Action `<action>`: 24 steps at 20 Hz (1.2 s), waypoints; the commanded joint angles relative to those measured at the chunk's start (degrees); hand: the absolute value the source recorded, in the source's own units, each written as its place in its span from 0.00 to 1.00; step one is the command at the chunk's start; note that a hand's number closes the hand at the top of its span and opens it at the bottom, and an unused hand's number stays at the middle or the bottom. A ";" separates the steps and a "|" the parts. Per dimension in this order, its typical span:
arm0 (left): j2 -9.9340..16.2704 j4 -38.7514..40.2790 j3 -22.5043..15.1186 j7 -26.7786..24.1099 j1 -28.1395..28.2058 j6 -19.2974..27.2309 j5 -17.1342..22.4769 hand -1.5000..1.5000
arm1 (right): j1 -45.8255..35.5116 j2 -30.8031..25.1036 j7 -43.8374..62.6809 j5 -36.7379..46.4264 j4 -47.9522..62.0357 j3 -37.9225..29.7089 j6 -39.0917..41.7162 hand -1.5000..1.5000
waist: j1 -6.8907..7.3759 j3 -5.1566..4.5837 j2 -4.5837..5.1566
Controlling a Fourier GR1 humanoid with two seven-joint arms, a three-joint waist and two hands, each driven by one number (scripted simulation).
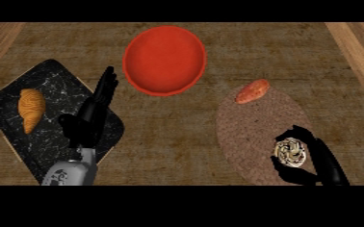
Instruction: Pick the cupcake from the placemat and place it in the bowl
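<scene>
- One view only, head cam looking down at the counter.
- Right hand [313, 166] is at near right w/ fingers and thumb curled round the cupcake [291, 153], which sits on the near end of the brown placemat [245, 130]. Can't tell if it's lifted off yet.
- Left hand [96, 108] rests open, fingers straight, over the black marble tray [43, 79] w/ a croissant [31, 109] on it.
- Red bowl [165, 60] is far center, well apart from the cupcake.
- Orange sweet potato-ish thing [253, 91] lies on the mat's far edge, between cupcake and bowl.
- Risk imo: carrying low could clip that thing, or releasing at the bowl's rim tips the cupcake out.
</scene>
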 commanded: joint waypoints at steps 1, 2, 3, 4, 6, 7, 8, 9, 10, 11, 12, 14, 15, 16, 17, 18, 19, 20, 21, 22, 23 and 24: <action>-0.30 -0.57 -0.28 1.34 -1.41 0.06 -0.16 0.50 | 0.67 5.23 1.49 2.88 -3.53 9.91 2.47 1.00 | 0.36 0.65 0.31; -0.47 0.15 -0.65 1.93 -1.90 -0.08 -0.25 0.50 | -2.48 7.72 2.53 4.97 -3.53 14.65 3.03 1.00 | 1.34 0.62 0.41; 0.09 -0.16 -0.36 1.86 -2.51 -1.20 0.59 0.50 | -2.94 8.50 0.31 5.55 -3.89 18.96 5.27 1.00 | 2.14 0.61 0.39; 0.00 0.08 -1.33 1.12 -1.60 -1.81 0.30 0.50 | -5.50 10.70 0.75 7.42 -2.71 23.23 5.92 1.00 | 4.10 0.60 0.59; -1.37 0.62 -3.38 0.96 -2.28 -2.27 -0.11 0.50 | -11.57 12.39 1.78 6.95 -1.73 30.40 9.36 1.00 | 7.42 0.59 1.03; -0.09 0.87 -1.82 1.08 -3.35 -2.35 0.10 0.50 | -12.51 12.46 3.12 5.62 -1.58 34.45 8.49 1.00 | 6.17 0.65 0.89; -1.37 1.41 -2.42 0.55 -3.47 -2.00 0.21 0.50 | -15.44 12.51 5.20 3.31 -1.19 37.09 8.31 1.00 | 5.50 0.65 0.95; -0.12 1.90 -1.58 0.26 -2.05 -2.46 0.28 0.50 | -15.61 12.55 5.03 1.75 -1.70 41.30 4.74 1.00 | 4.73 0.70 0.74; -0.94 1.77 -0.44 1.80 -5.08 -1.54 1.07 0.50 | -18.28 12.58 4.86 -1.61 -1.42 42.98 2.50 1.00 | 3.84 0.75 0.80; 0.37 -0.14 -0.29 2.77 -3.70 -2.15 1.13 0.50 | -19.54 12.61 5.59 -3.97 -2.65 45.51 -1.70 1.00 | 4.69 0.79 0.58; 0.16 1.76 -0.14 2.06 -3.67 -3.04 1.89 0.50 | -20.31 12.63 6.69 -6.51 -4.11 48.38 -4.22 1.00 | 3.39 0.73 0.64; -0.07 2.67 -0.06 -0.55 -2.37 -1.75 0.55 0.50 | -25.09 12.66 5.55 -7.86 -3.93 51.16 -10.97 1.00 | 3.02 0.71 0.63; -1.02 2.98 -1.07 -0.34 -2.39 -0.80 -0.53 0.50 | -26.78 12.67 8.17 -7.08 -6.40 53.71 -13.64 1.00 | 2.47 0.69 0.46; -0.63 3.33 -0.01 -0.73 -2.15 -1.35 0.51 0.50 | -27.66 12.67 7.36 -6.22 -7.53 53.19 -15.79 1.00 | 1.81 0.68 0.42; -0.86 3.43 0.08 0.13 -3.63 -0.53 -0.05 0.50 | -30.89 12.68 10.12 -5.99 -8.50 55.80 -18.87 1.00 | 2.03 0.66 0.38; -0.20 3.89 0.93 -0.27 -3.28 -1.76 1.19 0.50 | -31.95 12.68 11.23 -3.65 -8.60 57.89 -22.66 1.00 | 1.85 0.64 0.33; -0.71 0.99 0.10 1.10 -1.92 -0.17 0.02 0.50 | -34.94 12.69 13.79 -3.97 -11.68 53.35 -19.24 1.00 | 1.41 0.66 0.20; -1.75 -0.14 -2.08 -0.06 0.23 -0.13 -0.93 0.50 | -38.35 12.69 19.59 -3.20 -13.86 55.77 -22.73 1.00 | 2.04 0.62 -0.04; -0.77 -1.66 -0.76 1.81 0.88 -0.27 0.02 0.50 | -38.50 12.69 24.28 -0.51 -17.73 55.64 -21.73 1.00 | 1.30 0.63 -0.17; 0.27 1.71 0.69 -0.31 -1.27 -1.33 0.38 0.50 | -42.92 12.69 27.39 -0.30 -16.21 57.44 -24.29 1.00 | 1.26 0.59 0.09; -0.28 0.91 0.10 0.31 -0.98 -0.99 0.16 0.50 | -45.85 12.70 31.19 -0.28 -18.23 54.60 -22.59 1.00 | 1.06 0.60 0.05; -1.22 0.75 -0.55 3.59 -3.95 -0.06 -0.43 0.50 | -50.30 12.70 31.75 -1.42 -12.66 56.46 -27.39 1.00 | 1.56 0.61 0.20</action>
